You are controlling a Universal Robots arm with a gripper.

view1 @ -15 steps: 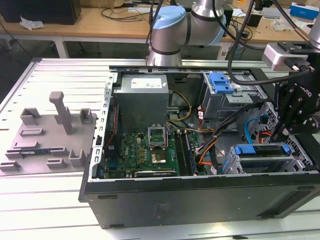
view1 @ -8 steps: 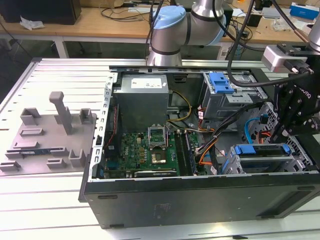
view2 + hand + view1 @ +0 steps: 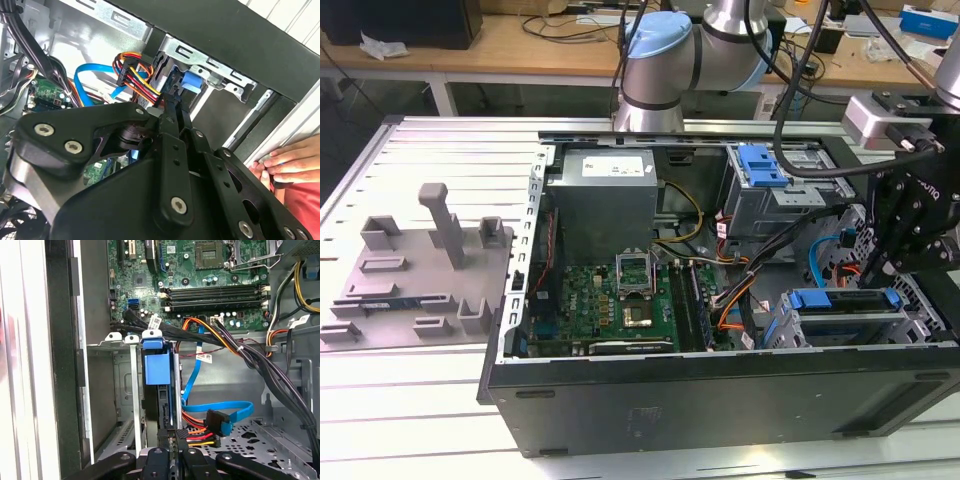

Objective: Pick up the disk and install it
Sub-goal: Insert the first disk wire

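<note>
Disk (image 3: 843, 300) sits edge-up in the drive cage at roughly 4 o'clock inside the open computer case (image 3: 720, 385), its blue bracket showing along the top edge in the exterior view. Gripper (image 3: 173, 432) is at the disk's rear end, black linkage arms converging on it; in the first wrist view the two fingers lie close together on either side of the disk's edge (image 3: 165, 405), so it looks clenched on the disk. Blue bracket tab (image 3: 157, 367) stands against the cage's metal rail (image 3: 134, 390). Blue data cable (image 3: 220, 410) and the red-orange-yellow power leads (image 3: 200, 432) lie just beside the fingers. Motherboard (image 3: 620, 300) occupies the case centre, grey power supply box (image 3: 608, 200) at 12 o'clock of it. A person's hand (image 3: 287, 160) is over the white table, clear of the case, in the second wrist view. Grey fixture plate (image 3: 415, 275) lies well apart at 9 o'clock.
</note>
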